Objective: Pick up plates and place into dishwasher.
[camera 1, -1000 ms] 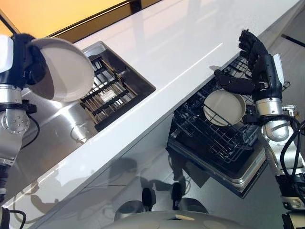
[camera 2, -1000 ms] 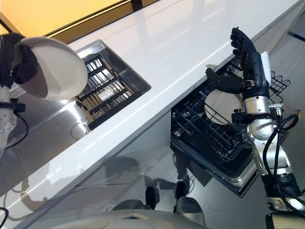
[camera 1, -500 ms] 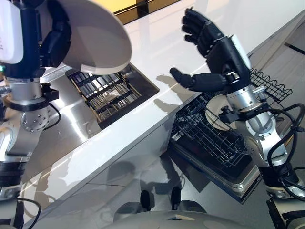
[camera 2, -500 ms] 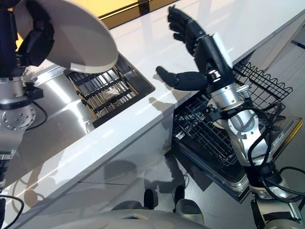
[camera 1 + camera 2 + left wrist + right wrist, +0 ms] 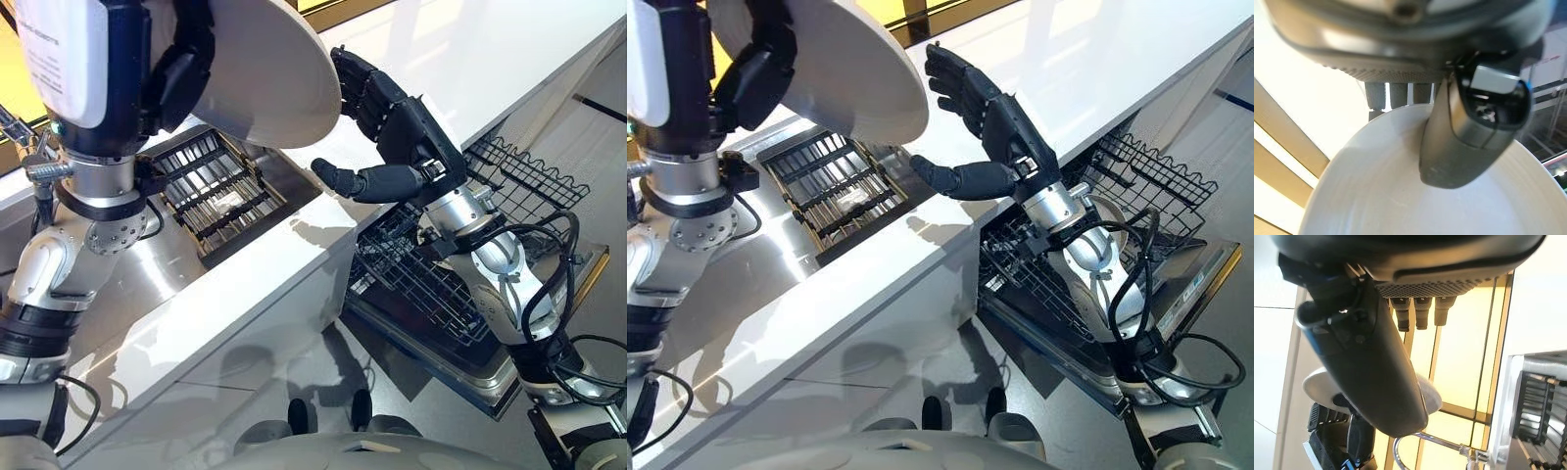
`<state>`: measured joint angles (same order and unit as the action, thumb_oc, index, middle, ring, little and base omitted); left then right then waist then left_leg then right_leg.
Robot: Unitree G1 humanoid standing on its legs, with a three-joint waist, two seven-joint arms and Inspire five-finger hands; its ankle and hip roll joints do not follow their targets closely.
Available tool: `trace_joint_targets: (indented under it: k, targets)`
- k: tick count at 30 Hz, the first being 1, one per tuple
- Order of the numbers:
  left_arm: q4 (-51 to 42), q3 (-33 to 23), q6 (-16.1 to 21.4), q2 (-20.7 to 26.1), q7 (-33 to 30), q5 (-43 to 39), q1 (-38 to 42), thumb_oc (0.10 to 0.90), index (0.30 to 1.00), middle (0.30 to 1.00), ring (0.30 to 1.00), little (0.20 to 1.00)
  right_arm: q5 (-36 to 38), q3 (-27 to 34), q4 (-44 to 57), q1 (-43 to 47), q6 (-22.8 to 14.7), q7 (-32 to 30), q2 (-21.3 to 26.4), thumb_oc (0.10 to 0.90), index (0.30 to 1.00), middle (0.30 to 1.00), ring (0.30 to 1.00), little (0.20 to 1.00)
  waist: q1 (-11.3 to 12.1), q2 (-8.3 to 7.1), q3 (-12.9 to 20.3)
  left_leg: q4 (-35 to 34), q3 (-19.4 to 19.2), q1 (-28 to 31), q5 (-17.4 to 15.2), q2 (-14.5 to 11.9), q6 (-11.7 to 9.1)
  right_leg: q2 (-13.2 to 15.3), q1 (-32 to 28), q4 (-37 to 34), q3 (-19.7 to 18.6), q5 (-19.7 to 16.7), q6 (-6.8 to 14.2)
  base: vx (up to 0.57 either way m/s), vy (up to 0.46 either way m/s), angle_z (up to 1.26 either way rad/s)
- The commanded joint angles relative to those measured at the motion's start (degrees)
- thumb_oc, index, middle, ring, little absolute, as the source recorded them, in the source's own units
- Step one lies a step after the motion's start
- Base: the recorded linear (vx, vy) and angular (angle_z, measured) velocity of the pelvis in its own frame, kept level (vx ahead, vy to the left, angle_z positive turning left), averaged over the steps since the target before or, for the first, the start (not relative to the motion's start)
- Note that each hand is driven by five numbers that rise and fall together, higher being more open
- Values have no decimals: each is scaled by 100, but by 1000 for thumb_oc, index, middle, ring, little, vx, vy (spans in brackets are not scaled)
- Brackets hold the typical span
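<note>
A white plate (image 5: 269, 73) is held aloft over the sink's dark drying rack (image 5: 220, 191), pinched at its rim by the left hand (image 5: 181, 69), whose thumb is pressed on the plate's inner face and whose fingers are curled behind it. The right hand (image 5: 392, 122) is raised above the front edge of the white counter (image 5: 460, 69), just beside the plate's rim but apart from it, with fingers straight and spread, thumb stretched out, and nothing held. Below the counter's front edge, the dishwasher's black wire basket (image 5: 431, 284) is pulled out over the lowered door (image 5: 470, 367). 1 plate (image 5: 1107, 220) seems to be already standing in it, largely hidden behind the right arm.

The step in hand is judged to be a hand-over of the plate from left to right. Next, the right hand's fingers would need to be closed on the plate's free rim before the left thumb is lifted, and the plate then lowered upright into an empty slot.
</note>
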<state>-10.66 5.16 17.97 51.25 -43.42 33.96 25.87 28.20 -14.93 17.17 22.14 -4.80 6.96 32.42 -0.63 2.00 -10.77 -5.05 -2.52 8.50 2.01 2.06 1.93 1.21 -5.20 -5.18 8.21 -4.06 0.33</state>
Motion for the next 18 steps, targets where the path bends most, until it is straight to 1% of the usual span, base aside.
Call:
trace_joint_targets:
  k: [1, 5, 11, 18]
  targets:
    - [44, 96, 14, -101, -338, 43, 724, 100, 300, 300, 300, 200, 350, 50, 289, 697, -428, -36, -310, 800, 900, 900, 900, 900, -46, -42, 850, 283, -93, -94, -681, 230, -141, -277, -65, 708, 116, 1086, 231, 2, 10, -7]
    - [22, 227, 63, -203, -359, 57, 724, 100, 300, 300, 300, 200, 350, -1, 287, 707, -409, -185, -379, 800, 900, 900, 900, 900, -62, -35, 858, 305, -110, -113, -687, 215, -110, -280, -19, 833, 69, 1148, 225, 4, 13, -5]
    - [21, 405, 85, -313, -216, -3, 848, 100, 300, 300, 300, 200, 455, -26, 273, 646, -415, -179, -476, 800, 900, 900, 900, 900, -97, -28, 844, 274, -82, -75, -684, 202, -52, -272, 34, 1075, 34, 1273, 221, 3, 3, -2]
    - [67, 651, 122, -491, -136, 36, 910, 100, 300, 300, 300, 200, 503, -54, 280, 640, -481, -284, -613, 800, 900, 900, 900, 900, -118, -38, 854, 220, -71, -34, -673, 217, -63, -289, -23, 923, 32, 1190, 221, -1, -1, 0]
